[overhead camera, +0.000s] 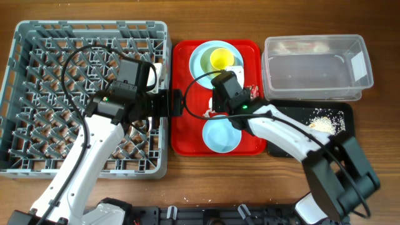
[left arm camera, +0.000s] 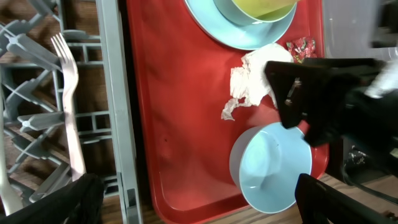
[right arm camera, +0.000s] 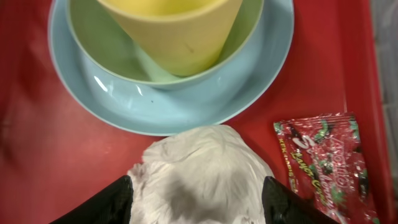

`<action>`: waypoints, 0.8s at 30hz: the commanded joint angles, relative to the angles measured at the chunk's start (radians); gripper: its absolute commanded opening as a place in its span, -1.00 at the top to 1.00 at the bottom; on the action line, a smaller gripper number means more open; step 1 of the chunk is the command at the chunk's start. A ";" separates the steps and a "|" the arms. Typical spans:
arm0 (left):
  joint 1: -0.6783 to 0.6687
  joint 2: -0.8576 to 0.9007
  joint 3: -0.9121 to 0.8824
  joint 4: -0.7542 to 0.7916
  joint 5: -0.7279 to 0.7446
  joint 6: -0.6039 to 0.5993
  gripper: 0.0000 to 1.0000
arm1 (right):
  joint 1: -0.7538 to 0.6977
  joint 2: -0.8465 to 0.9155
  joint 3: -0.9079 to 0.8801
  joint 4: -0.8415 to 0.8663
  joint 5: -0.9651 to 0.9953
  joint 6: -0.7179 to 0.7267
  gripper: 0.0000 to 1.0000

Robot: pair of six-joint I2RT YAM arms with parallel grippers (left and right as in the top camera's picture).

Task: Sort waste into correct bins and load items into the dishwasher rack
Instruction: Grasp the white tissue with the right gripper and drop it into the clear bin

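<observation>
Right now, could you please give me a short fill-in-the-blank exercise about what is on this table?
The cup standing on the blue plate is ____ in colour.
The white fork lies in the grey ____.
The right tool straddles the crumpled white ____.
The food scraps lie in the ____ tray.
Missing words: yellow; rack; napkin; black.

A wooden desk (overhead camera: 187, 181) carries a grey dishwasher rack (overhead camera: 87, 25) at one end, a red serving tray (overhead camera: 186, 131) midway, and a clear tub (overhead camera: 312, 39) just beside a black tray (overhead camera: 294, 115).
</observation>
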 commanded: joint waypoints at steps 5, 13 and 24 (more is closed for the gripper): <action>0.006 -0.006 0.014 0.002 0.008 -0.005 -1.00 | -0.003 0.104 0.011 -0.005 0.016 0.040 0.60; 0.006 -0.006 0.014 0.002 0.008 -0.005 -1.00 | -0.100 -0.336 0.071 -0.128 0.026 -0.007 0.91; 0.006 -0.006 0.014 0.002 0.008 -0.005 -1.00 | -0.625 -0.202 0.041 -0.084 -0.074 -0.126 0.58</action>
